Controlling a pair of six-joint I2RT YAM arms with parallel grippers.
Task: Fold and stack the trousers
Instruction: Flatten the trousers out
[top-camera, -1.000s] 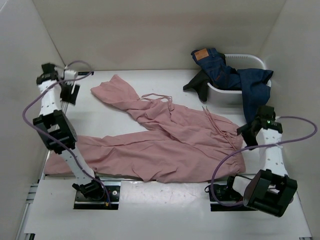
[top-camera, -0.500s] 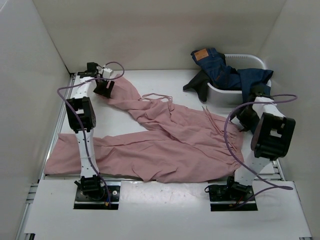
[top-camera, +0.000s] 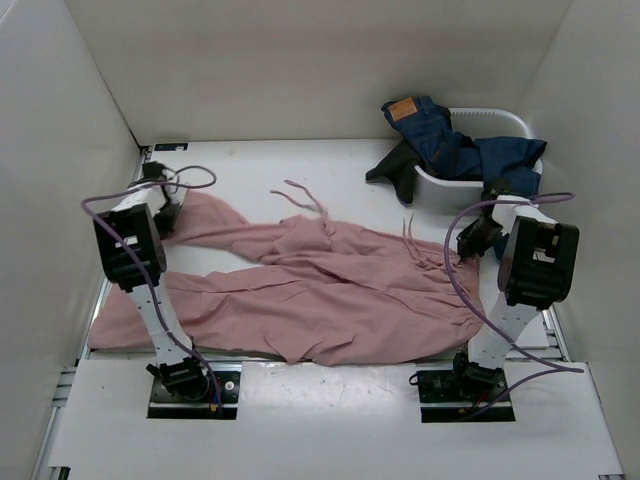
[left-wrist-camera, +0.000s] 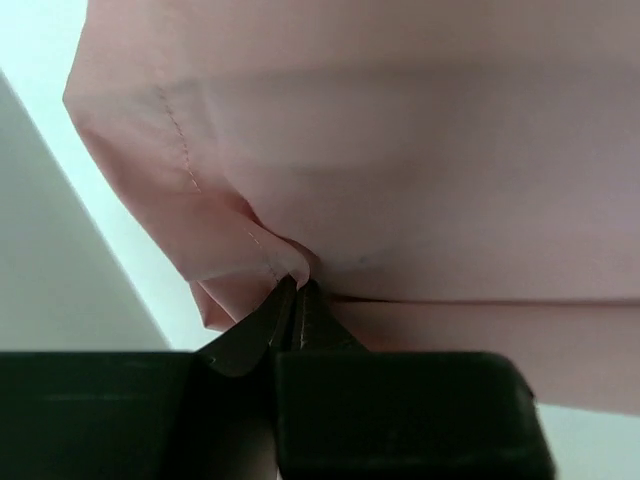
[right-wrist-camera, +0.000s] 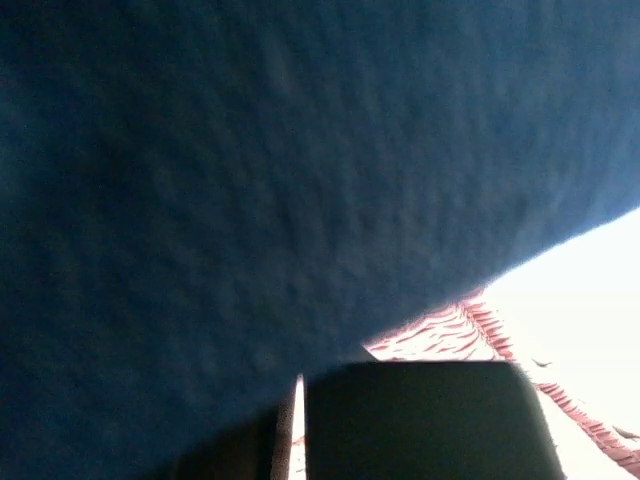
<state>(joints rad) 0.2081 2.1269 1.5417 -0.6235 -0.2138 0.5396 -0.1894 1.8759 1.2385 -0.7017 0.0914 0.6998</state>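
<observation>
**As pink cloth is sprawling wide, the left jaws are biting a hem**

While the trousers are lying spread across the middle of the table, one leg is running out to the lower left of the top view. The other leg is angling toward the upper left. That is where the left gripper is sitting, right on the leg end. The wrist view is telling the tale: its jaws are pressed tight together, pinching a small fold of the stitched hem, with pink cloth filling the frame above.

Over on the right, the right gripper is hanging at the gathered end of the garment, just below the white basket. Its own camera is giving us very little. Blue jeans are blotting out most of the picture, and only a sliver of puckered pink waistband is peeking through at lower right. Whether those jaws are parted or clamped, I cannot tell.

Thin drawstrings are trailing loose on the bare tabletop above the legs. A dark garment is slumping at the basket's left side.
</observation>
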